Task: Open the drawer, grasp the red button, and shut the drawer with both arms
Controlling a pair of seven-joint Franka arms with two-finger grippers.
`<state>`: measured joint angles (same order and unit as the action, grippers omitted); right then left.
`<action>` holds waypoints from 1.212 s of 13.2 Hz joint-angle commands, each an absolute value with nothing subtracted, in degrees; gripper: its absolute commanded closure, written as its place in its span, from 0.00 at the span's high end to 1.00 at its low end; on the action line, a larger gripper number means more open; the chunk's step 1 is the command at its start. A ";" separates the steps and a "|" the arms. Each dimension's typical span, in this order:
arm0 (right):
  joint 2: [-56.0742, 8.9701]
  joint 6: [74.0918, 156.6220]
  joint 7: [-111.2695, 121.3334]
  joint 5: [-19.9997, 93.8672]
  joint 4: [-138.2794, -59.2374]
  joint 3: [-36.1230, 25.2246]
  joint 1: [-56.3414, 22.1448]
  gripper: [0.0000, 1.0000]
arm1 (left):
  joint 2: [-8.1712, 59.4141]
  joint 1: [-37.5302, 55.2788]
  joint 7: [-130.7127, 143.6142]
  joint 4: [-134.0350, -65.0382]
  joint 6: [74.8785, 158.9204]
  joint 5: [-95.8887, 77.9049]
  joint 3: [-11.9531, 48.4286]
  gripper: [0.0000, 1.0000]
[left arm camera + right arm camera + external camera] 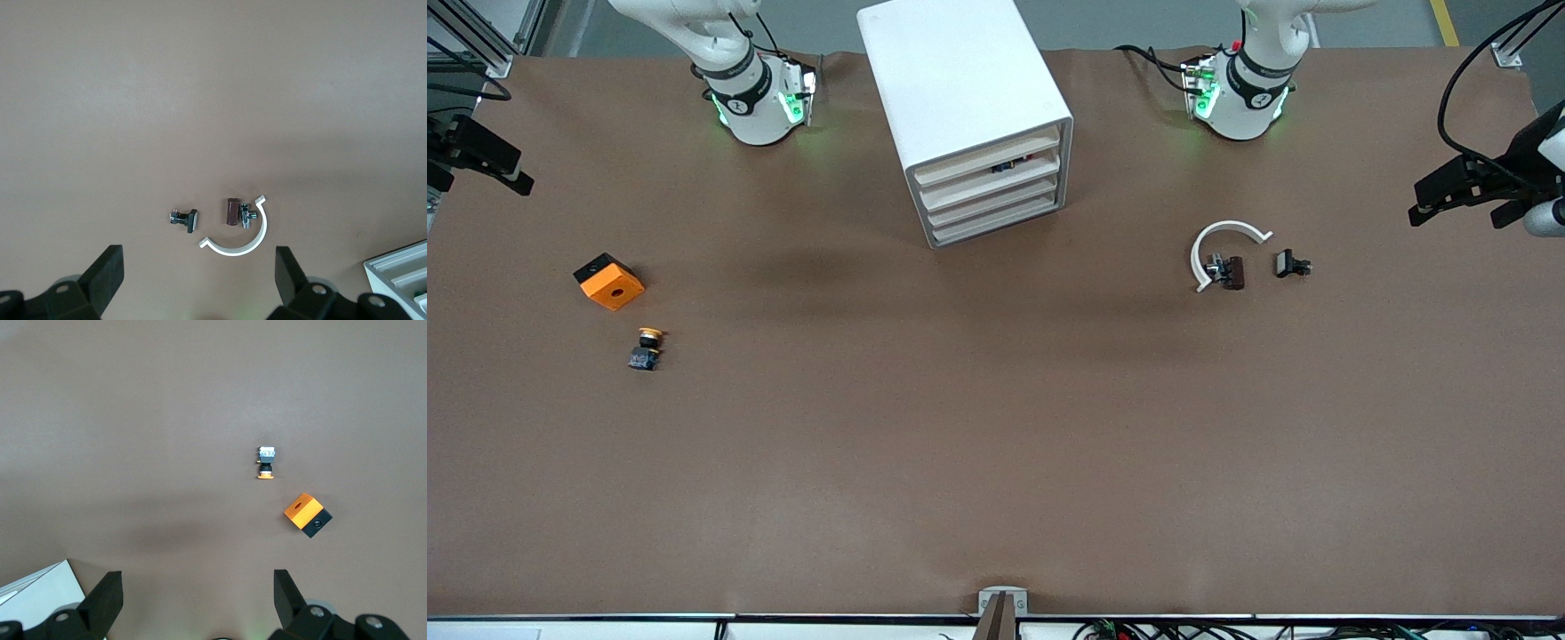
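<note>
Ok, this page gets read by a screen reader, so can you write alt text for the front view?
A white cabinet with four shut cream drawers stands on a brown table between two waiting white arms. An orange cube and a yellow-capped button lie toward the right arm's end; a white curved clip and small dark parts lie toward the left arm's.

White cabinet [960,98], orange cube [609,283], seemingly yellow-capped button [647,348].

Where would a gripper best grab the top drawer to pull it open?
Judging by shape, at the drawer's flat cream front edge, coming from in front of the cabinet. No handle shows; the gap under the front looks like the only place for a finger to hook.
</note>
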<state>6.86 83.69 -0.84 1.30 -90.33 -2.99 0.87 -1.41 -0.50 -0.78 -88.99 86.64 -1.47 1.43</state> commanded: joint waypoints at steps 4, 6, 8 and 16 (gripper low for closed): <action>8.26 84.29 -0.53 0.79 -91.49 -2.64 1.05 1.00 | -1.06 -0.79 -0.62 -88.42 87.01 -1.32 1.76 1.00; 8.17 84.64 -0.53 0.79 -91.49 -2.55 1.05 1.00 | -0.44 -0.88 -0.53 -88.50 86.84 -1.32 1.67 1.00; 8.17 84.64 -0.53 0.79 -91.49 -2.55 0.88 1.00 | -0.09 -0.97 -0.70 -89.03 86.57 -1.32 1.58 1.00; 8.09 85.52 -1.23 0.79 -91.49 -2.81 -1.41 1.00 | 4.47 -1.50 -0.44 -88.86 86.48 -1.41 1.32 1.00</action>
